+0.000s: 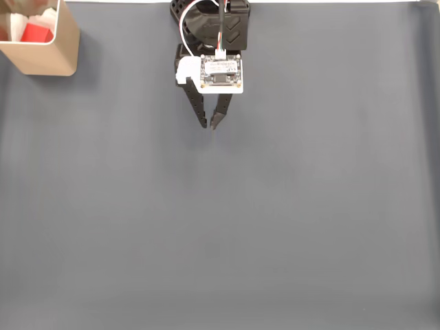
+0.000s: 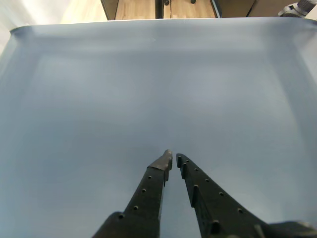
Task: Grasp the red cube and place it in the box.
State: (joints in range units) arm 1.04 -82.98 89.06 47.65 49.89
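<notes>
The box (image 1: 42,48) was cut off at the fixed view's top left corner, so part of its inside was hidden. The red cube (image 1: 36,32) lay inside it against white padding (image 1: 48,15). The gripper (image 1: 209,125), well apart from the box, hung over the grey mat (image 1: 275,220), fingertips nearly together, holding nothing.

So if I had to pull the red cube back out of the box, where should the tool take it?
From straight above. The red cube sits inside the box, beside white padding, with only its top showing past the walls. Probably pinch two opposite side faces near the top edge; which pair has room is hard to tell. The tool sits nearly shut, so open first.
</notes>
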